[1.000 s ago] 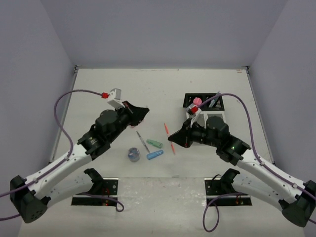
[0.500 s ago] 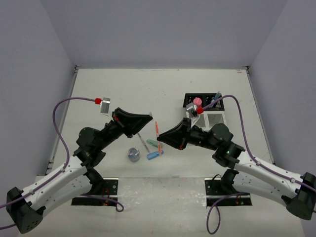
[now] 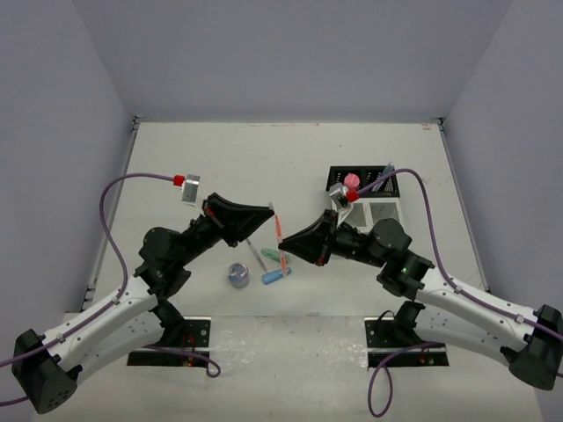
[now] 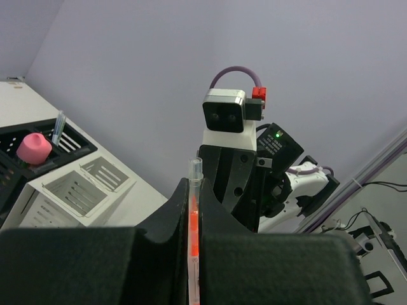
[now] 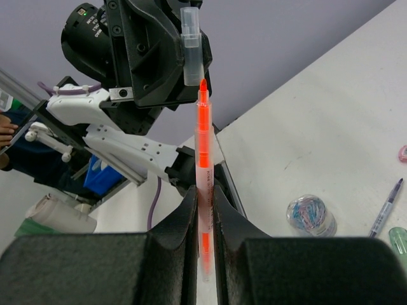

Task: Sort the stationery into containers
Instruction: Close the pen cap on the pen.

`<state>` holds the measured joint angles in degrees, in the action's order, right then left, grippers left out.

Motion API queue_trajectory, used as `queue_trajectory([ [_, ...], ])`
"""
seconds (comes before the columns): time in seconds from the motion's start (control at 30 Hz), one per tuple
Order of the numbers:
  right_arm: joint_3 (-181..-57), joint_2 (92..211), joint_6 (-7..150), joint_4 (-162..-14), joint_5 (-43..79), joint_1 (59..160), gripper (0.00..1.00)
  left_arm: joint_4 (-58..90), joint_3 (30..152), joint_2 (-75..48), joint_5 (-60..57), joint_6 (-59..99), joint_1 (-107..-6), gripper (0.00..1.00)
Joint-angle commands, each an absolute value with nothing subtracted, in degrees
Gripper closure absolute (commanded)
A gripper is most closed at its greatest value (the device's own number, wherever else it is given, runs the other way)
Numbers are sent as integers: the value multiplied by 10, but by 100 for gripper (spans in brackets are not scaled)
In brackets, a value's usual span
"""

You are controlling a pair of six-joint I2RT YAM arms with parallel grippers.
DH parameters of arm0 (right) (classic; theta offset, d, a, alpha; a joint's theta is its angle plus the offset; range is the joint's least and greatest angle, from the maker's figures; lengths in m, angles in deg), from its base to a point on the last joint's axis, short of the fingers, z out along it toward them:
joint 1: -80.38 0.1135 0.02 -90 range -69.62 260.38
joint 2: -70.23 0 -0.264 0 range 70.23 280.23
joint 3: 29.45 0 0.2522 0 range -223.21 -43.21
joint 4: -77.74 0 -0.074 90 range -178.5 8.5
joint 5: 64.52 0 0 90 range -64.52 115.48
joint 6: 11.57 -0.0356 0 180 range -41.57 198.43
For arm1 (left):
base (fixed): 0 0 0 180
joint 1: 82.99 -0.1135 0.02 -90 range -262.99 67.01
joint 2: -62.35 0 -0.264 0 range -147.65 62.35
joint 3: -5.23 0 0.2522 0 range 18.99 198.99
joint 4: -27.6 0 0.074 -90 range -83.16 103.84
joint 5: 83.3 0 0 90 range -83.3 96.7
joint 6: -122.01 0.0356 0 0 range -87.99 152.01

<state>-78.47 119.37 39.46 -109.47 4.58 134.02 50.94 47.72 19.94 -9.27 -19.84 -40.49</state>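
The right gripper (image 5: 203,190) had its fingers clamped on the orange pen (image 5: 203,133), whose bare tip pointed at the mouth of the clear cap (image 5: 191,47). The cap was pinched tight in the left gripper (image 4: 192,197). Pen and cap hung in the air above the table (image 3: 220,149), left of the black container (image 3: 361,170).

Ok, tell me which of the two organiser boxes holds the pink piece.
The black box, the farther one, holds the pink piece; the white box in front of it shows nothing pink.
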Motion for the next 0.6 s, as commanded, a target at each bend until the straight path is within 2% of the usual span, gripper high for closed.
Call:
queue_trajectory([
  [0.0,-803,1199,397,-1110,43,1347,100,544,478,202,-85,-198,-407,100],
  [0.57,-812,1200,408,-1107,38,1354,100,565,474,193,-84,-203,-406,100],
])
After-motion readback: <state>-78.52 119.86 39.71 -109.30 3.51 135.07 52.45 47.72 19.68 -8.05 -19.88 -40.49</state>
